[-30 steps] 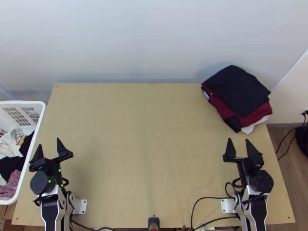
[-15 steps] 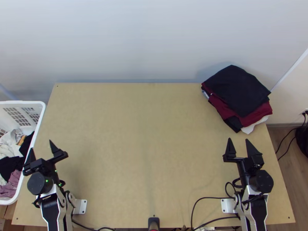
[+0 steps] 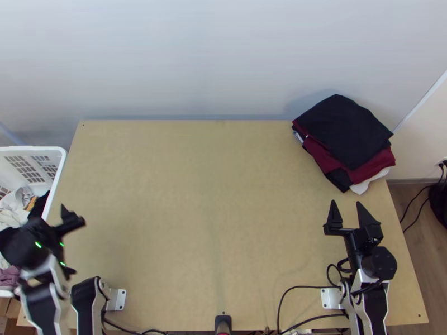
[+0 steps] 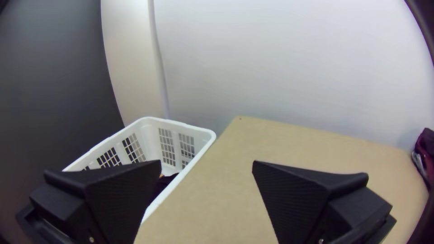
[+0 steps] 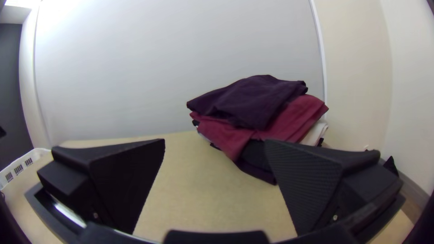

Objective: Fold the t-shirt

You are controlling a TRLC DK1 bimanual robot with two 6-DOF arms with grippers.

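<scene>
Toward the basket (image 3: 33,148) the left gripper (image 4: 206,161) has been swung, its fingers spread, nothing pinched. Among the jumbled clothes (image 3: 18,200) inside, the t-shirt cannot be singled out. Several garments could be snagged together if tangled, or the rim struck by too early a descent. Beyond, the right gripper (image 3: 346,202) is parted, near the folded stack (image 3: 343,131).

Top view steeply down; wrist views low; all share table (image 3: 212,195).
</scene>
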